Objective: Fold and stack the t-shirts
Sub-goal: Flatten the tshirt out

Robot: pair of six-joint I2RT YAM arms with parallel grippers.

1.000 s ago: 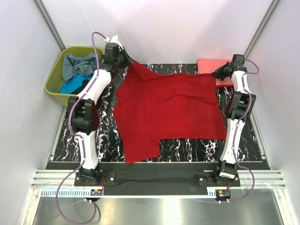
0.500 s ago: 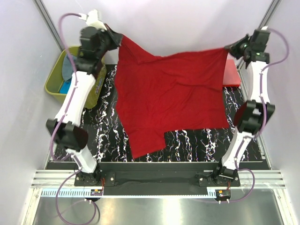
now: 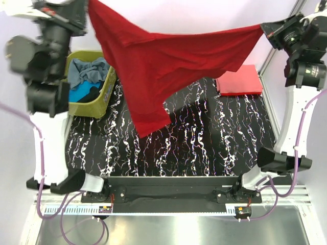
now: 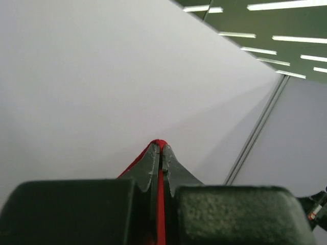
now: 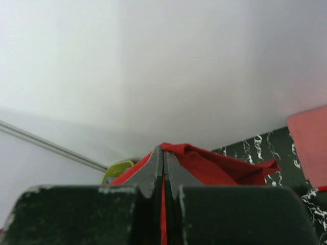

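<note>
Surface point(image 3: 204, 148): black, white-veined.
Dark red t-shirt point(image 3: 163, 61): hangs spread in the air over the surface, strung between both hands.
Olive-green basket point(image 3: 102, 104): far left, holds crumpled shirts.
Coral-pink t-shirt point(image 3: 239, 80): folded flat, far right.
Left hand point(image 3: 86, 9), right hand point(image 3: 265, 29): each clamped tight on an upper corner of the dark red t-shirt.

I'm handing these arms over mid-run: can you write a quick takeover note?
Left gripper: shut on one corner of the large dark red cloth t-shirt.
Right gripper: shut on another corner; the shirt hangs stretched between them over the black marbled table.
Done: a coral-pink shirt lies folded at the far right.
To do: fold the red one and stack it; a grey-blue shirt, turquoise shirt and black shirt wait in the olive-green plastic basket.
</note>
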